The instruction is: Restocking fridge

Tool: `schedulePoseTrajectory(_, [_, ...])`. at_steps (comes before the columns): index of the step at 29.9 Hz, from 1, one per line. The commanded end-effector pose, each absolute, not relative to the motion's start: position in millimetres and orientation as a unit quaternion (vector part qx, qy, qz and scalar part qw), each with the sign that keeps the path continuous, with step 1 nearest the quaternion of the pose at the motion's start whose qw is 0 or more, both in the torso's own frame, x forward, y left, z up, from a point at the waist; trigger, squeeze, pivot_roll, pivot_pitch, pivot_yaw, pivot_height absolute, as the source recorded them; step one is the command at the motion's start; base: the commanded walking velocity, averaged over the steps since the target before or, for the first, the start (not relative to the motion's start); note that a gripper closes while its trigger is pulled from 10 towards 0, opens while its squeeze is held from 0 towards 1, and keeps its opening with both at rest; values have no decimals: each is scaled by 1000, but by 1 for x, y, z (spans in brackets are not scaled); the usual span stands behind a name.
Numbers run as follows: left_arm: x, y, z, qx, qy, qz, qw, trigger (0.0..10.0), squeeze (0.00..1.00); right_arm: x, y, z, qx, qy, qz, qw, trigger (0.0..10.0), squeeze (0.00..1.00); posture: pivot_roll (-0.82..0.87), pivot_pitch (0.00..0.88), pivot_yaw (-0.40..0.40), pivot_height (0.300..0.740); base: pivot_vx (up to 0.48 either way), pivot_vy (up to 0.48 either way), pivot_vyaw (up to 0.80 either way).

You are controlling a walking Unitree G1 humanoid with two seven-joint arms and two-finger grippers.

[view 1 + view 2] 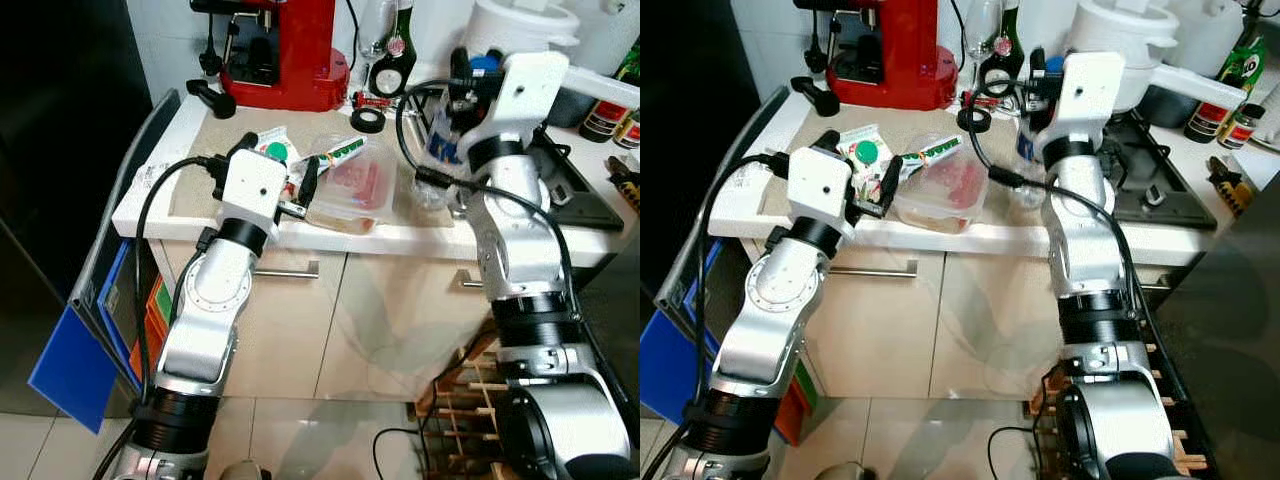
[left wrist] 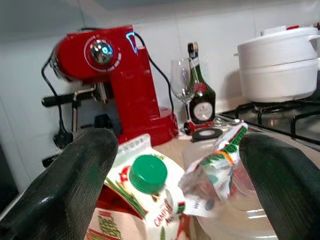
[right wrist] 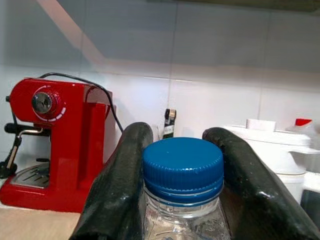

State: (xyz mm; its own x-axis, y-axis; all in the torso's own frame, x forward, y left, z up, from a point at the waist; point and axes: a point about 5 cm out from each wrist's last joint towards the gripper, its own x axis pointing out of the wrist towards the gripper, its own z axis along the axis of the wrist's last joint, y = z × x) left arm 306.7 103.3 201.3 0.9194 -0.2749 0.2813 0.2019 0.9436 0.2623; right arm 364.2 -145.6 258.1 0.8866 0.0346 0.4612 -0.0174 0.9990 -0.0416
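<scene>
Right gripper (image 3: 183,165) over front part of surface, fingers (image 3: 120,190) clamped either side of blue-capped clear bottle (image 3: 183,200), just below cap; bottle upright nr stove (image 1: 575,195). Left gripper (image 2: 170,185) over front edge of surface, fingers (image 2: 75,185) wide apart, holding nothing; green-capped carton (image 2: 145,200) stands upright just ahead of it, touching a crumpled green/white packet (image 2: 220,165) resting on clear lidded tub (image 1: 350,190). Red coffee machine (image 1: 285,50), dark bottle (image 2: 200,95) & wine glass (image 2: 183,80) at back.
</scene>
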Motion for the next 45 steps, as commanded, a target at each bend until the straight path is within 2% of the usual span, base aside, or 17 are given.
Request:
schedulePoseTrajectory(1, [310, 100, 206, 109, -163, -124, 973, 10000, 0, 360, -149, 272, -17, -272, 4, 962, 0, 0, 68, 0, -60, 740, 0, 0, 0])
schedulePoseTrajectory(31, [313, 104, 204, 107, -161, -115, 975, 10000, 0, 361, -143, 261, -23, -254, 12, 967, 0, 0, 69, 0, -66, 740, -440, 0, 0])
schedulePoseTrajectory(38, [310, 102, 202, 108, -169, -129, 971, 10000, 0, 361, -143, 258, -26, -249, 12, 968, 0, 0, 67, 0, -62, 740, 0, 0, 0])
schedulePoseTrajectory(45, [308, 102, 198, 109, -163, -134, 972, 10000, 0, 360, -144, 255, -27, -245, 9, 969, 0, 0, 64, 0, -56, 740, 0, -466, 0])
